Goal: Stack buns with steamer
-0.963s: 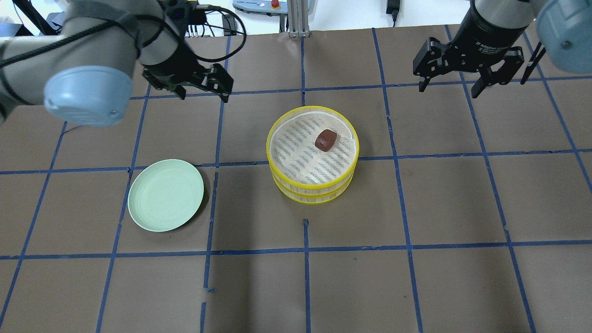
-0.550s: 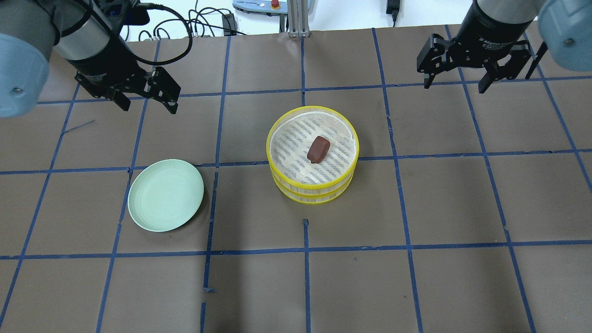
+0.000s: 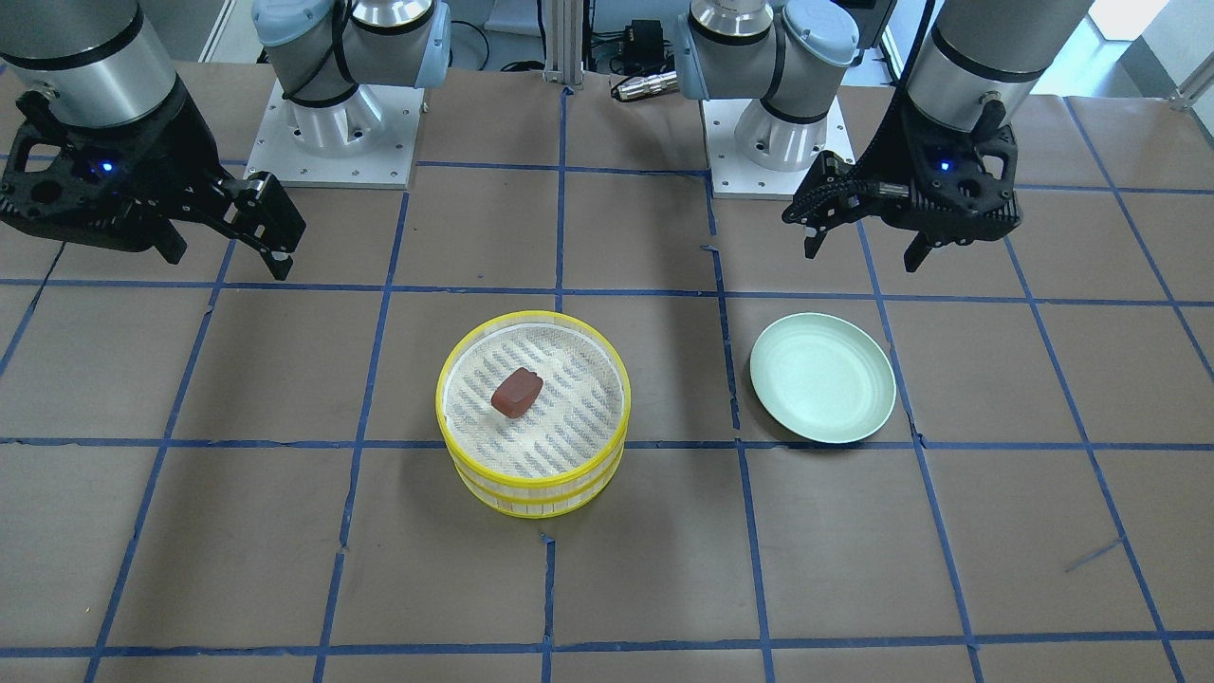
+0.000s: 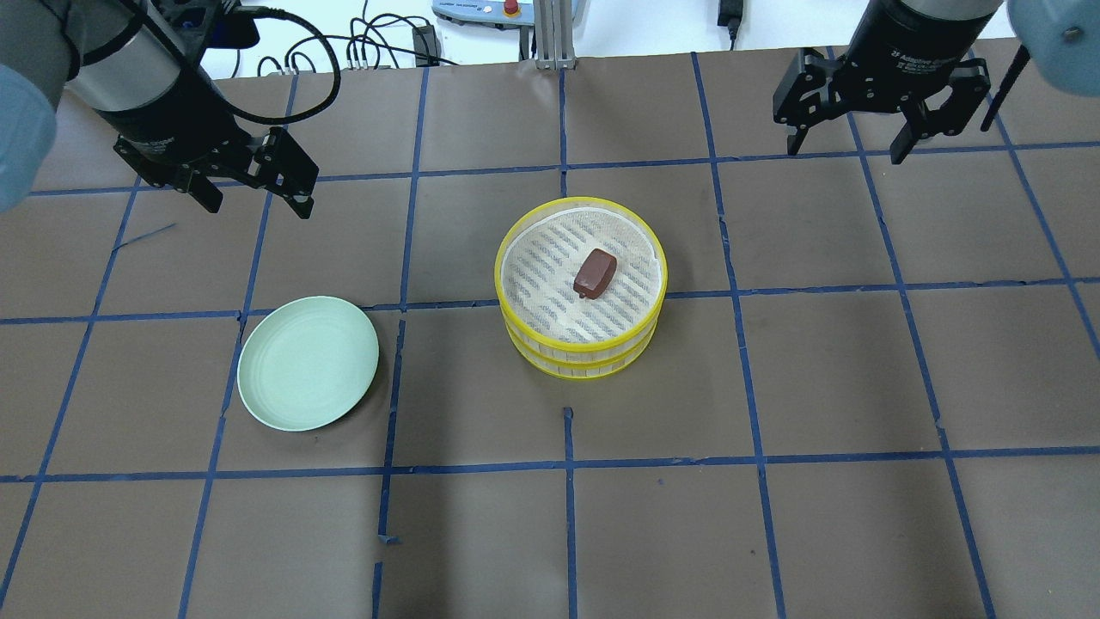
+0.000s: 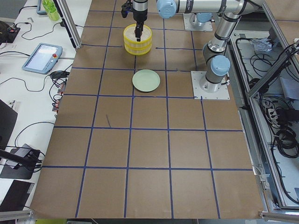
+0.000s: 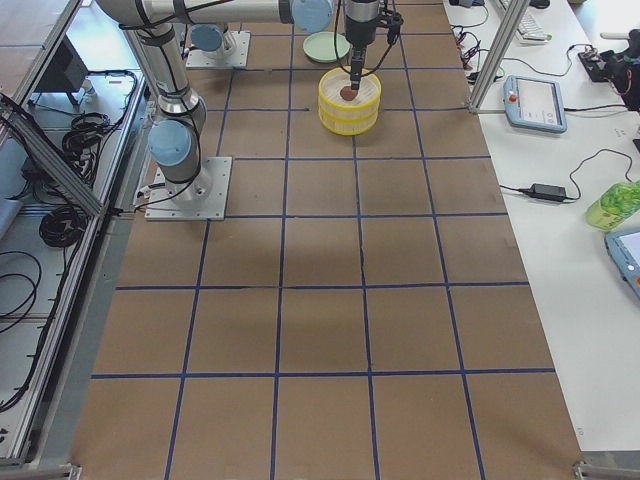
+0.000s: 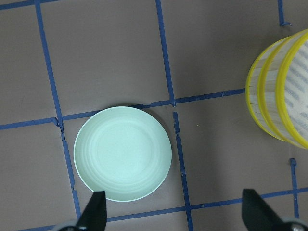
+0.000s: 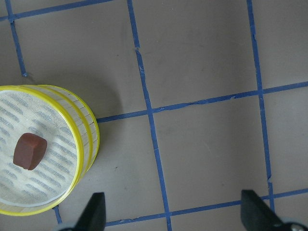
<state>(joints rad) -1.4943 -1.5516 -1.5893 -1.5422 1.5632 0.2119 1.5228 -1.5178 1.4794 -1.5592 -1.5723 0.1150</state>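
A dark reddish-brown bun (image 4: pixel 595 272) lies on the mesh floor of the top tier of a yellow-rimmed steamer (image 4: pixel 516 342), two tiers stacked at mid-table. It also shows in the front view (image 3: pixel 517 393) and the right wrist view (image 8: pixel 29 150). The white bun is not in view. My left gripper (image 4: pixel 256 205) is open and empty, raised well to the steamer's left, about as far left as the pale green plate (image 4: pixel 308 362). My right gripper (image 4: pixel 843 153) is open and empty, raised far to the steamer's right.
The plate (image 7: pixel 122 153) is empty and sits left of the steamer (image 7: pixel 269 110) with a gap between them. The brown table cover carries a blue tape grid. Both robot bases (image 3: pixel 332 123) stand at the table's robot-side edge.
My left gripper has swung left, away from the steamer, staying open. The brown bun has shifted slightly toward the tray's centre. My right gripper has stayed in place.
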